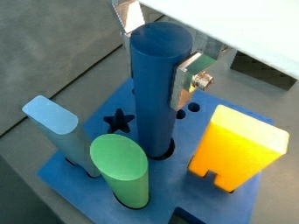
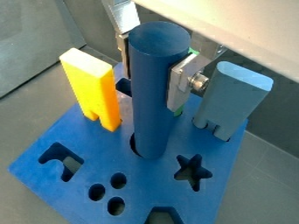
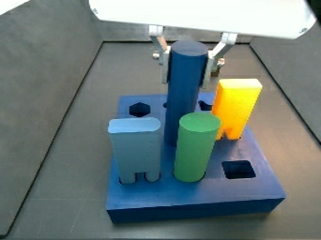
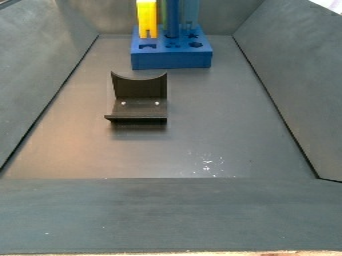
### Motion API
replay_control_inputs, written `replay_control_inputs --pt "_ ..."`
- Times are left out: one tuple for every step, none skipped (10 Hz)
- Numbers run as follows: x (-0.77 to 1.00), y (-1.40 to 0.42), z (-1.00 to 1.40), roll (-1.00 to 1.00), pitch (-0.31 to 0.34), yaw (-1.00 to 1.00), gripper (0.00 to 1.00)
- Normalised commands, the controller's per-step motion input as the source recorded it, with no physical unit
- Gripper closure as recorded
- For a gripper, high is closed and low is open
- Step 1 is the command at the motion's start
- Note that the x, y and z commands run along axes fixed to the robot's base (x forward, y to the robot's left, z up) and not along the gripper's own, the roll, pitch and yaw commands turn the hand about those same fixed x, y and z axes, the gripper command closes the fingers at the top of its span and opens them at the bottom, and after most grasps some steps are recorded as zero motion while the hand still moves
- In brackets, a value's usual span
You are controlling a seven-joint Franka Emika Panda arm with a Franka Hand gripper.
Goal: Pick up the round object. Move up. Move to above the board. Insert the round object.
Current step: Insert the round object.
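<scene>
The round object (image 1: 158, 87), a tall dark-blue cylinder, stands upright with its lower end down in a round hole of the blue board (image 1: 70, 166). It also shows in a wrist view (image 2: 155, 96) and in both side views (image 3: 186, 84) (image 4: 183, 20). My gripper (image 1: 160, 48) reaches down over the peg's top, and its silver fingers (image 2: 179, 83) lie against the peg on two opposite sides. The gripper also shows in a side view (image 3: 189, 52). The board (image 3: 189, 202) lies at the far end of the bin (image 4: 174, 58).
On the board stand a yellow block (image 3: 236, 108), a thick green cylinder (image 3: 197, 145) and a light-blue block (image 3: 135, 145), all close around the peg. A star-shaped hole (image 2: 191, 169) and other holes are open. The dark fixture (image 4: 138, 98) stands mid-floor. Grey bin walls rise on all sides.
</scene>
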Motion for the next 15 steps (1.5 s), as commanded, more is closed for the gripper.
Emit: replay_control_inputs --pt "0.02 0.0 -0.17 -0.01 0.0 -0.09 1.0" --pt "0.2 0.0 -0.13 -0.07 0.0 -0.15 1.0" --pt "0.35 0.0 -0.09 -0.12 0.0 -0.19 1.0" --pt "0.37 0.0 -0.12 -0.06 0.021 -0.15 1.0" --pt "0.27 0.0 -0.18 0.0 0.05 -0.09 1.0" --pt "0.03 0.0 -0.42 0.09 0.0 0.0 1.0" --pt "0.02 -0.08 -0.69 0.12 0.013 -0.01 1.0" --pt "0.05 -0.12 -0.75 0.14 0.046 -0.02 1.0" --pt "0.07 -0.12 -0.65 0.13 0.05 -0.01 1.0" --pt "0.09 -0.11 -0.49 0.07 0.037 -0.01 1.0" --pt "0.08 -0.11 -0.56 0.06 0.04 -0.05 1.0" --pt "0.0 -0.03 -0.5 0.0 0.0 -0.05 1.0" --pt "0.0 -0.01 -0.44 -0.04 0.0 -0.09 1.0" --pt "0.0 0.0 -0.13 -0.06 -0.09 0.0 1.0" --pt "0.0 0.0 0.0 0.0 0.0 0.0 1.0"
